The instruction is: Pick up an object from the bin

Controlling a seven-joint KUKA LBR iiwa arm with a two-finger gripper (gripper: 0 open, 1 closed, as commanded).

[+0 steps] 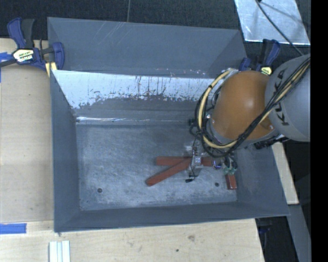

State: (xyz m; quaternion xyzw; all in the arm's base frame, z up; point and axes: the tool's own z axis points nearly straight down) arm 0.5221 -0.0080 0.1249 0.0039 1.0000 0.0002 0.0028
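Observation:
My gripper is low in the right half of the bin, right over the spot where two flat red-brown sticks meet. One stick lies nearly level and runs left from the gripper. The other stick slants down to the left toward the bin's front. The gripper's body hides their crossing point, so whether it is touching either stick I cannot tell. A short red-brown block lies apart at the right, near the front right corner.
The arm's orange dome and cables hang over the bin's right rear part and hide the floor beneath. Sloped grey walls close in on all sides; the front right wall is near the gripper.

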